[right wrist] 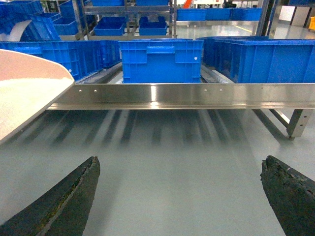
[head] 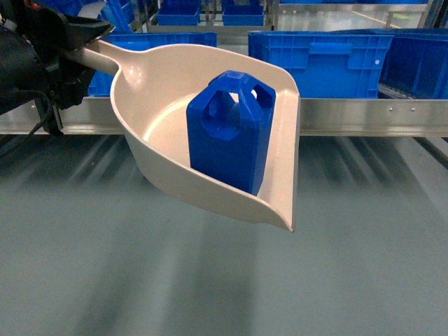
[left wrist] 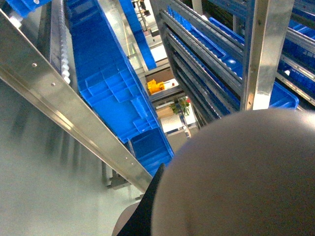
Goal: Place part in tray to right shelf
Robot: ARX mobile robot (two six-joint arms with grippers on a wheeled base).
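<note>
Head view: the left tool (head: 66,49) is sitting at the upper left of the frame, clamping the handle of the tray (head: 161,91). The tray is hanging in the air across the centre of the frame, tilted, with its wide lip pointing toward the lower right. The part (head: 229,133) is standing inside the tray, leaning against the right side wall near the lip, handle cut-outs uppermost.

Behind the tray, the shelf (head: 364,115) is showing its steel front rail as a horizontal band across the middle of the frame, with blue crates (head: 318,59) sitting on it along the top. The grey floor (head: 224,280) is filling the lower half, streaked with blur.

Left wrist view: the tray's beige underside (left wrist: 236,177) is filling the lower right of the frame, out of focus. A steel rail (left wrist: 74,118) is running diagonally from upper left to lower centre, with crates (left wrist: 113,93) beyond it. The tool itself is not showing clearly here.

Right wrist view: the right tool (right wrist: 179,196) is standing wide, its two dark fingers (right wrist: 64,201) at the lower corners with nothing between them. The tray's edge (right wrist: 29,93) is entering at the left. The shelf rail (right wrist: 182,94) is crossing mid-frame, with a crate (right wrist: 161,60) directly behind it.
</note>
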